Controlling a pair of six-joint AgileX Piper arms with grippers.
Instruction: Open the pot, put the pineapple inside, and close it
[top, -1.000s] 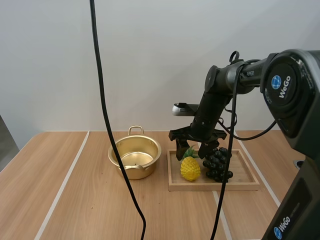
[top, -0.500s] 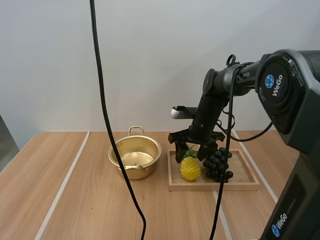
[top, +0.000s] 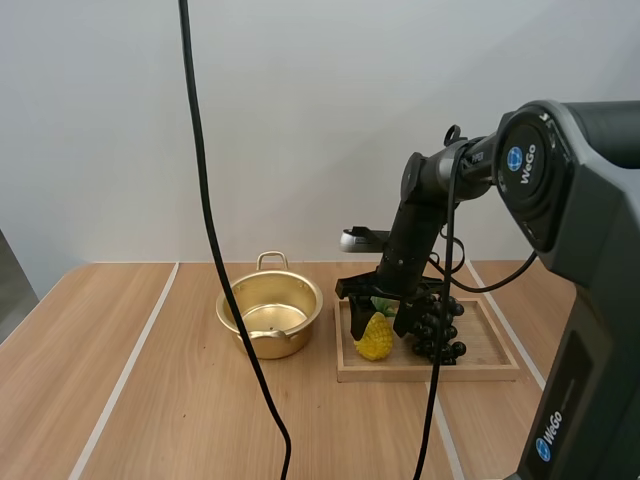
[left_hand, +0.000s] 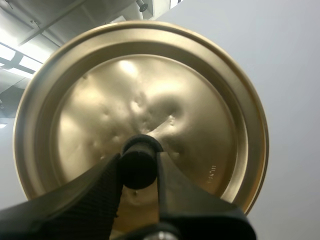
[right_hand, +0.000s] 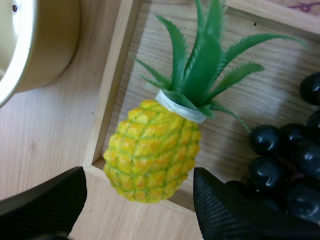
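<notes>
the pot stands open on the table, its lid pinched by the knob in my left gripper, so opening looks done. the pineapple lies in the wooden tray beside the grapes, my right gripper spread either side of it; grasping, loading and closing remain. whether those fingers touch the pineapple is unclear, and where the lid hangs is hidden.

1. The pineapple is yellow with greenish diamond scales, green leaves and a white collar.
2. The pot and lid are brassy gold; the knob is black.
3. The grapes are glossy black.
4. The tray is pale wood.
5. The tabletop shows wood grain with white stripes.
</notes>
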